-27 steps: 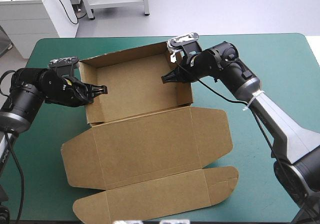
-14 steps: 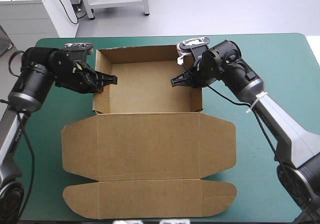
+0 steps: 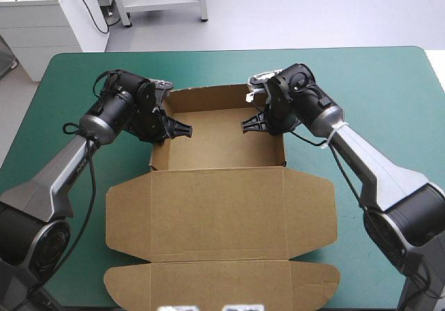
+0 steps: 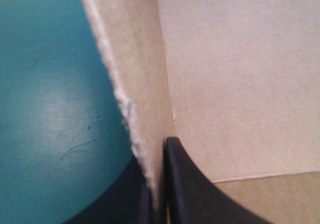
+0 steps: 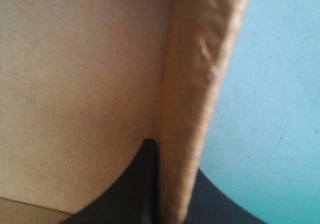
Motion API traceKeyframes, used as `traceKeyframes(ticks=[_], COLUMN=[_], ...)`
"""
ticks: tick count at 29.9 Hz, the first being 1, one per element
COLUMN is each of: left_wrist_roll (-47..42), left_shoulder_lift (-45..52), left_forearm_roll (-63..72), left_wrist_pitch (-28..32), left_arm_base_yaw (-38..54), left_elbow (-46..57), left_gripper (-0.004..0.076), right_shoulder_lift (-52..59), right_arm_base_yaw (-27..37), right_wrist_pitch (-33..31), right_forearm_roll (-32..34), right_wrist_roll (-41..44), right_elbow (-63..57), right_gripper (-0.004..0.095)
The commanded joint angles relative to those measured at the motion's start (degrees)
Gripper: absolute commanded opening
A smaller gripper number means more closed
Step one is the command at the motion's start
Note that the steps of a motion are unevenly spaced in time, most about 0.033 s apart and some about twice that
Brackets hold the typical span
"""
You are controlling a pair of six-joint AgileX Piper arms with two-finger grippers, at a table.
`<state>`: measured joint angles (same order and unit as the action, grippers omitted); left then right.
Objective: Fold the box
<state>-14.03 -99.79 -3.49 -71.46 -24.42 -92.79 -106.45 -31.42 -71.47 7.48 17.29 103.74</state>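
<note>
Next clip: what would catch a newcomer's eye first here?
The brown box held above the teal-green cover: an open tray with walls raised, its lid lying flat toward the near edge. The left gripper and the right gripper each pinch a side wall, shut on the board.

The box (image 3: 217, 142) floor lies free between left hand (image 3: 185, 131) and right hand (image 3: 245, 124); raised walls bar the sides.
</note>
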Motion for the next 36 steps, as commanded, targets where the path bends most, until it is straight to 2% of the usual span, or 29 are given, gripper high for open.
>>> traceKeyframes(ticks=[1, 10, 18, 24, 32, 34, 36], left_wrist_roll=[0.38, 0.28, 0.83, 1.38, 3.90, 6.13, 6.41], left_shoulder_lift=[0.65, -2.71, -4.44, -4.44, -4.44, -4.44, -4.44], left_forearm_roll=[2.81, 1.79, 8.98, 7.00, 6.67, 6.00, 4.67], left_wrist_pitch=[4.03, 5.80, 7.53, 7.69, 8.73, 8.11, 7.26], left_arm_base_yaw=[-1.34, -1.10, 1.90, 2.29, 2.29, 2.29, 2.29], left_elbow=[-1.89, -1.89, -1.89, -1.89, -1.89, -1.89, -1.89], left_gripper=[-0.0008, -0.0008, -0.0008, -0.0008, -0.0008, -0.0008, -0.0006], right_shoulder_lift=[0.12, -5.35, -5.57, -5.57, -5.57, -5.57, -5.57], right_arm_base_yaw=[-1.01, -1.01, -1.01, -1.01, -1.01, -1.01, -1.01], right_wrist_pitch=[0.13, 0.24, 0.39, 1.91, 0.54, 0.13, 0.13], right_forearm_roll=[-5.73, -5.22, -4.49, -4.27, -4.27, -4.27, -4.27], right_wrist_roll=[-2.92, -2.92, -2.92, -2.92, -2.83, -3.25, -3.25], right_elbow=[1.55, 1.55, 1.55, 1.55, 1.55, 1.55, 1.66], right_gripper=[-0.0015, -0.0015, -0.0015, -0.0015, -0.0012, 0.0012, 0.0080])
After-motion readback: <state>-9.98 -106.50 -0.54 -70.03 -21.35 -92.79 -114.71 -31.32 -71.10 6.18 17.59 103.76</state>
